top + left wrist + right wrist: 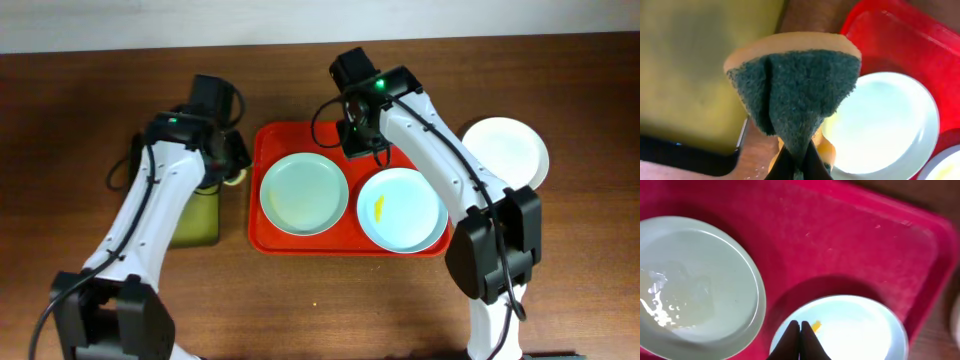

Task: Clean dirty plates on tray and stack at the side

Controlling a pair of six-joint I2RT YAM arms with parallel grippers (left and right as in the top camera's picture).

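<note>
Left claw: the left gripper (pixel 796 165) is clamped on a folded sponge of yellow foam with a dark green scouring face (pixel 795 90). It hangs between the small black tray with olive-green inside (pixel 690 65) and the large red rectangular plastic tray (pixel 920 45).
Right claw: the right gripper (pixel 799 330) has its fingers slightly apart, holding nothing, over the far middle of the red tray, near the far-left edge of the round light blue plate (pixel 855 330).
Task's things: the round mint green plate (pixel 304 193) lies on the tray's left half. The light blue one lies on the right half and carries a small yellow smear (pixel 816 326). The round white plate (pixel 507 152) sits on the brown wooden table (pixel 300 310), right of the tray.
Sponge risk: only its narrow end is pinched, so hard scrubbing could twist it loose.
Plate risk: nothing pins either plate, so sponge pressure could shove one into its close neighbour or up the rim.
Arm risk: the smear lies on the right plate, and reaching it from the left could bring the two arms into collision.
Cleaning risk: glare on the mint plate hides whether residue remains.
</note>
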